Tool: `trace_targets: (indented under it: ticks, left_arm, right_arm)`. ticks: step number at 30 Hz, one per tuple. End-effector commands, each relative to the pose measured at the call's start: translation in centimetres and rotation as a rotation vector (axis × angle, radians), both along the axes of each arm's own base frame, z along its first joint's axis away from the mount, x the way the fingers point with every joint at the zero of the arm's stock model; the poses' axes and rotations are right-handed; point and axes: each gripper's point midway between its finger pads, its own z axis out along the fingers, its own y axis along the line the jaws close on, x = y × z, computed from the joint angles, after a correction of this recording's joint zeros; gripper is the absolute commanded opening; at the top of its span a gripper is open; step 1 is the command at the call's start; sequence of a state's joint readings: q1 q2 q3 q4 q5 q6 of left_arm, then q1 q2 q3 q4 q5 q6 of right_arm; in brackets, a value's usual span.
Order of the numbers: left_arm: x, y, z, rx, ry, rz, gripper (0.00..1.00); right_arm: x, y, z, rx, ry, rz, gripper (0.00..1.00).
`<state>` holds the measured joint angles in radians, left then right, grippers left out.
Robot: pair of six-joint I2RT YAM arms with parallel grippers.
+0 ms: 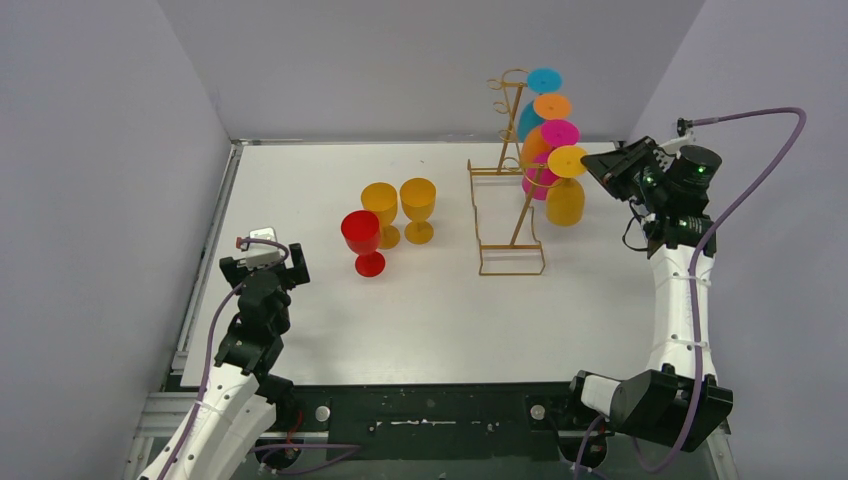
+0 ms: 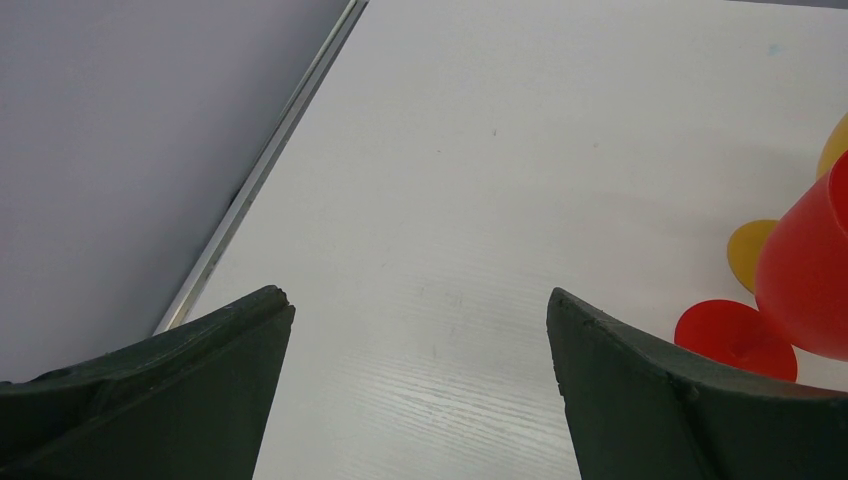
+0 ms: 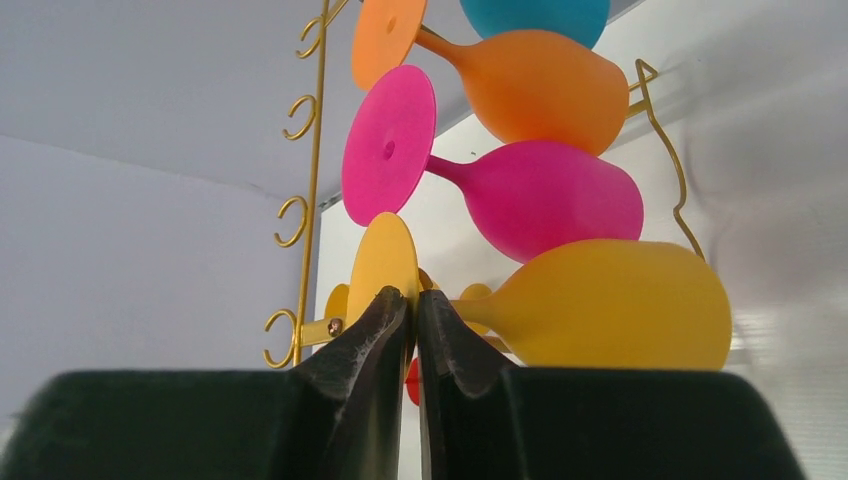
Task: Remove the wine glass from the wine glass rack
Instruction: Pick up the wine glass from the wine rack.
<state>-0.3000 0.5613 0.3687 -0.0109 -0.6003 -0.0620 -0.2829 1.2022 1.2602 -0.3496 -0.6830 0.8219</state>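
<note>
1. The right gripper's (image 3: 412, 315) fingers (image 3: 372, 345) were pressed almost together, pinching the rim of the thin round foot (image 3: 385, 262) of the yellow glass (image 3: 620, 305).
2. That glass hung by its stem on the gold rack (image 1: 521, 215), at the far right of the table (image 1: 420, 310). It was the nearest of the hanging row, with a pink glass (image 3: 540, 195) and an orange glass (image 3: 530, 85) just beyond it.
3. It looked like light, stiff plastic, so it was unlikely to break. It was smooth, though, so a pinch on the flat foot might slip or let the bowl swing. The stem beside the foot seemed the surer hold.
4. The left gripper (image 2: 420, 300), at the near left beside a red glass (image 2: 805, 275), had its fingers spread wide and held nothing.
</note>
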Motion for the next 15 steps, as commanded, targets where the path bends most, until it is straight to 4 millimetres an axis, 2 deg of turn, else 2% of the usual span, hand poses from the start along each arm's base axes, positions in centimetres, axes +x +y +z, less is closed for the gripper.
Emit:
trace_targets:
  ticks: [1, 15]
  left_arm:
    - [0.3, -0.2, 1.2, -0.002, -0.045, -0.009, 0.97]
    - [0.2, -0.1, 1.3, -0.001, -0.049, -0.005, 0.97]
  right_arm:
    - [-0.4, -0.5, 2.9, 0.006, -0.059, -0.044, 0.08]
    - [-0.5, -1.0, 4.2, 0.058, -0.120, -0.092, 0.00]
